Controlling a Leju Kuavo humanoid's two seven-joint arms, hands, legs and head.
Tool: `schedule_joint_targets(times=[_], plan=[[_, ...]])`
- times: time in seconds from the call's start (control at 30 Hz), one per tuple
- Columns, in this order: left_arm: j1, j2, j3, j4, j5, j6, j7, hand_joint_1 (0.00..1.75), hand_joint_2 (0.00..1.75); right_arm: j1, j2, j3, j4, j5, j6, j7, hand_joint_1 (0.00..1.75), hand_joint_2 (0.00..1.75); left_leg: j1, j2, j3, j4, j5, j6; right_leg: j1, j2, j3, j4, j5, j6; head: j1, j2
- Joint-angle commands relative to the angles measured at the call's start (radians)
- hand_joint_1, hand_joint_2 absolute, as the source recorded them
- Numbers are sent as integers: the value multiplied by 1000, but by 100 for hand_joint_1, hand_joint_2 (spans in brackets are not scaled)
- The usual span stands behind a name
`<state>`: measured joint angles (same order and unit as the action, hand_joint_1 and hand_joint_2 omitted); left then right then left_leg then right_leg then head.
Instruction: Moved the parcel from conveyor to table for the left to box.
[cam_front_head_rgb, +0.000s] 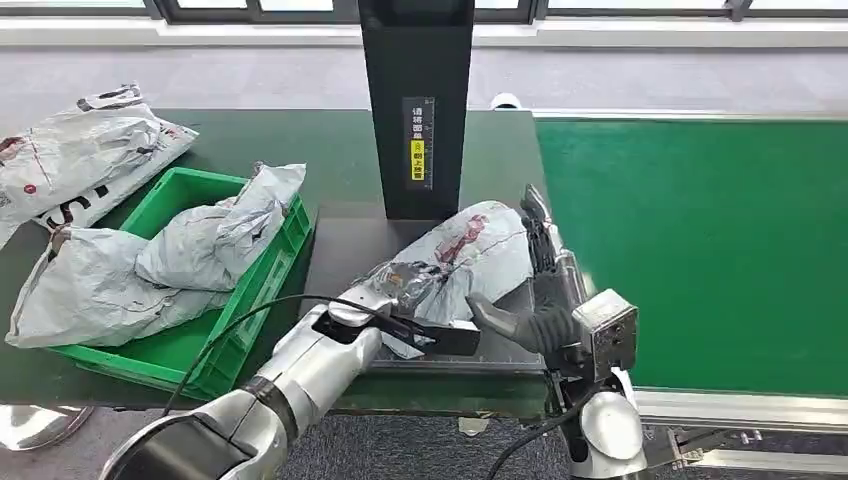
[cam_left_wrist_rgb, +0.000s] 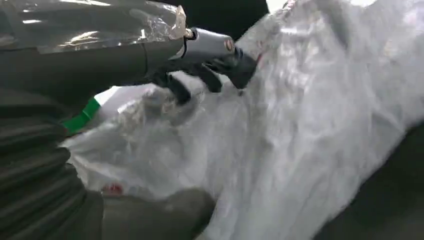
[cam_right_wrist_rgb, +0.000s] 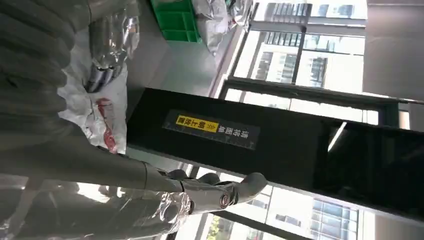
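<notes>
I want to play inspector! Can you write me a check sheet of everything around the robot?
Surface: dark green table with a dark plate under a black post.
Job's things: grey parcel lying on the plate; green box holding crumpled bags.
Clutter: another bag on the table behind the box.
Hands: left hand and right hand both touch the parcel.
Cables: black cable along the left arm.
Surroundings: green conveyor, windows behind.
</notes>
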<state>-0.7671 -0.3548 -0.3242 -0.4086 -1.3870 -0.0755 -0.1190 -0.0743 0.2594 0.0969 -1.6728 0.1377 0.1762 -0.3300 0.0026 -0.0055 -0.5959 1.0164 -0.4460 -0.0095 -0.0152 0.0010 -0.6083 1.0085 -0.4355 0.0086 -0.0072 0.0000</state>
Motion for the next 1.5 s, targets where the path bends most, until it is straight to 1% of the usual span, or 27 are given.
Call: schedule_joint_targets(times=[0.03,0.17,0.27,0.33,0.47,0.53,0.7,0.73,0.87,0.93,0.97,1.03,1.13,1.17,1.2,1.23,1.27,1.4,1.43,1.5], plan=[[-21,6,-84,87,50,-18,-14,175,175,-21,24,-106,11,1,-4,15,0,175,0,0,1,-1,0,0,0,-1,1,-1,0,0,0,0],[-25,6,-107,95,78,-23,-27,175,175,-35,24,-111,24,2,-6,17,0,175,0,1,2,-2,0,0,0,0,2,-2,0,-1,0,0],[-27,6,-159,110,117,-41,-40,175,175,-48,21,-109,40,2,-12,17,0,175,1,0,3,-3,0,0,1,0,3,-3,0,-1,0,0],[-24,6,-190,118,130,-46,-43,175,175,-49,19,-107,42,0,-18,13,0,175,1,1,3,-2,0,0,1,0,3,-3,1,-1,0,0],[-19,7,-203,127,136,-36,-42,175,175,-32,9,-104,36,-4,-30,4,0,175,1,0,3,-2,0,0,1,0,3,-3,0,-1,0,0],[-23,14,-200,124,131,19,12,175,175,-14,-1,-105,25,-9,-48,-9,0,175,1,0,2,-2,0,0,1,0,2,-3,0,-1,0,0],[-65,47,-150,105,156,120,68,175,175,28,-54,-88,24,-32,-78,-45,0,175,1,0,3,-4,1,0,2,-1,4,-5,1,-1,0,0],[-75,55,-140,96,158,148,78,175,175,40,-66,-86,20,-42,-84,-51,0,175,1,0,1,-2,0,0,1,-1,2,-2,0,-1,0,0],[-77,56,-140,96,159,146,78,175,175,41,-67,-86,19,-43,-84,-52,0,175,1,1,1,-2,0,0,1,1,1,-2,1,-1,0,0],[-82,66,-119,72,155,248,119,175,175,57,-71,-80,-2,-55,-95,-50,0,175,1,0,1,-2,0,0,1,0,1,-2,0,-1,0,0],[-92,72,-94,54,166,300,125,175,175,67,-71,-80,-14,-58,-99,-48,0,175,1,0,0,0,0,0,1,0,0,-1,0,-1,0,0],[-108,87,-61,8,166,351,134,175,175,86,-66,-83,-41,-60,-105,-42,0,175,1,1,-1,0,0,0,1,0,-1,0,0,-1,0,0],[-112,113,-1,-142,147,436,166,175,175,111,-51,-96,-78,-53,-118,-28,0,175,1,0,-2,1,0,0,1,0,-2,0,0,-1,0,0],[-115,117,8,-168,146,429,168,175,175,114,-50,-97,-81,-53,-118,-28,0,175,1,0,-3,1,0,-1,1,0,-3,0,0,-1,0,0],[-105,126,24,-227,128,459,186,175,175,118,-48,-98,-84,-48,-122,-26,0,175,1,1,-2,1,0,0,1,1,-3,0,0,-1,0,0],[-91,134,58,-299,133,456,185,175,175,124,-49,-98,-87,-46,-125,-25,0,175,1,1,-2,1,0,0,1,0,-2,0,0,-1,0,0],[-80,138,66,-339,130,442,183,175,175,125,-49,-99,-88,-46,-125,-25,0,175,1,2,-1,0,-1,0,2,2,-2,-1,0,-1,0,0],[-65,136,72,-352,126,457,182,175,175,124,-49,-100,-86,-44,-128,-26,0,175,1,2,-1,-1,0,0,1,2,-2,-1,0,-1,0,0],[-59,139,85,-380,118,497,187,175,175,128,-49,-100,-86,-42,-133,-26,0,175,0,2,1,-2,0,0,1,2,0,-2,0,-1,0,0],[-42,151,110,-456,125,499,183,175,175,140,-49,-102,-89,-40,-139,-27,0,175,1,2,0,-2,0,0,1,2,-1,-2,0,-1,0,0]])
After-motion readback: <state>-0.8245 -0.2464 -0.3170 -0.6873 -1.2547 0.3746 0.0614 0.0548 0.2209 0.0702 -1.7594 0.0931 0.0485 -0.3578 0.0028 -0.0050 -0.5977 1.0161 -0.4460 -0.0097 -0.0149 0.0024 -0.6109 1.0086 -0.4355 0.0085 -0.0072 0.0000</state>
